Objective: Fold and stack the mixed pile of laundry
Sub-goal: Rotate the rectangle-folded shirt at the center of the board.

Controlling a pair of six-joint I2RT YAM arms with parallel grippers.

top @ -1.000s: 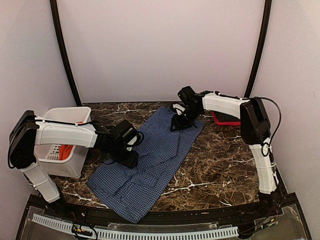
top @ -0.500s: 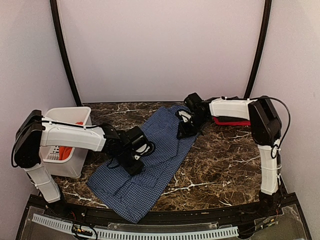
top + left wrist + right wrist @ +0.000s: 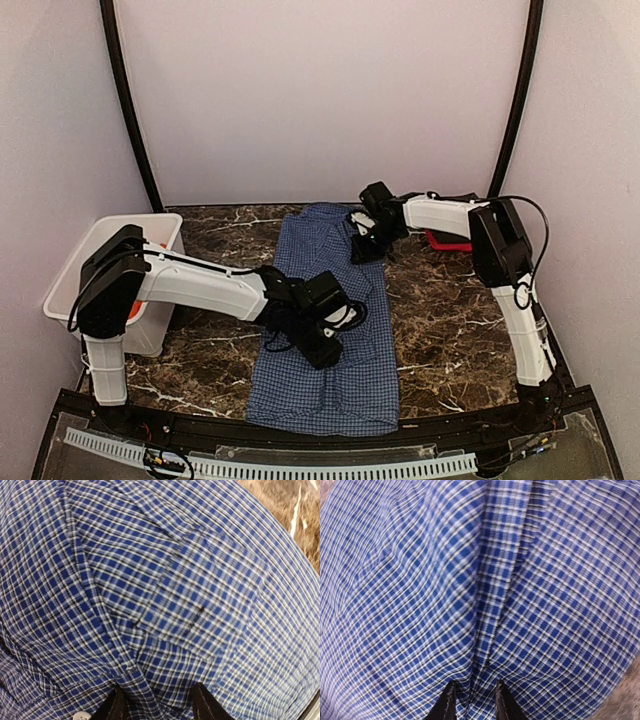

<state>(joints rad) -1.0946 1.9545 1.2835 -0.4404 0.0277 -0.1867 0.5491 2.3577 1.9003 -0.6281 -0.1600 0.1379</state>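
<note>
A blue-and-white checked shirt (image 3: pixel 330 395) lies lengthwise down the middle of the dark marble table (image 3: pixel 450 320), its near end close to the arms' edge and its far end reaching toward the back wall. The left gripper (image 3: pixel 157 690) sits low on the shirt's middle, its arm stretched across from the left; in the wrist view a raised ridge of checked cloth runs in between its two fingers (image 3: pixel 114 706), which are part open around it, and creases fan out from there. To the left, beside the shirt but apart from it, a white slotted basket (image 3: pixel 155 330) stands tilted behind the left arm, with orange-red cloth (image 3: pixel 133 306) showing inside. Farther back, the right gripper (image 3: pixel 475 685) is clamped on a narrow fold at the shirt's far right edge. Just behind the right arm lies a flat red item (image 3: pixel 443 240), too hidden to identify.
</note>
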